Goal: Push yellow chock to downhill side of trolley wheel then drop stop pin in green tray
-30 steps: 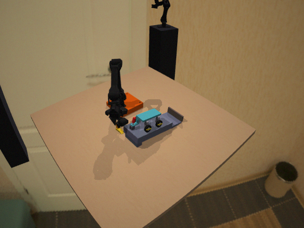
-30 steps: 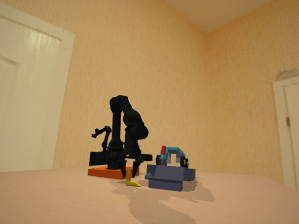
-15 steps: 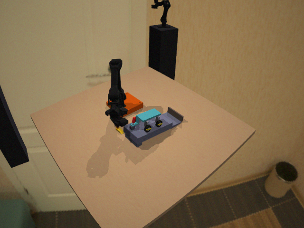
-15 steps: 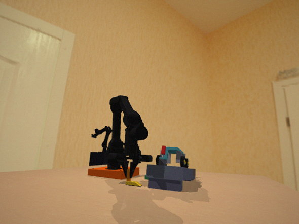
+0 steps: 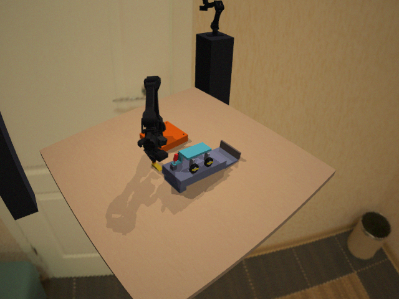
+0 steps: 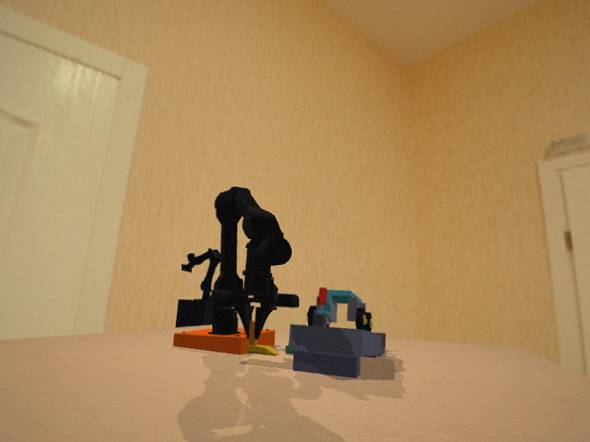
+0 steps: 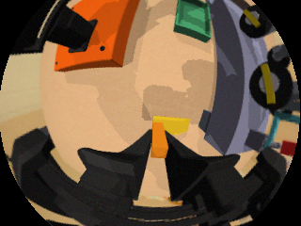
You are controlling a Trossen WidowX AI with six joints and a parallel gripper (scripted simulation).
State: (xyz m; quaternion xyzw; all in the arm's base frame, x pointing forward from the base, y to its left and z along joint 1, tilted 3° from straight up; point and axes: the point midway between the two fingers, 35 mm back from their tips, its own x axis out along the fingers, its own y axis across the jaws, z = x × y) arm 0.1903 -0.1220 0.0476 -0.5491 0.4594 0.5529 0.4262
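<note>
Yellow wedge chock (image 7: 171, 124) with its orange handle (image 7: 160, 141) sits on the desk (image 5: 225, 225) beside the grey ramp (image 5: 180, 181). Black fingers pinch the handle. Slide it gently under a wheel (image 5: 194, 167).

Tan table (image 5: 257, 205) standing in room; black pedestal (image 5: 214, 64) sitting at far corner; waste bin (image 5: 370, 235) sitting on floor; white door (image 6: 35, 203) showing behind.
</note>
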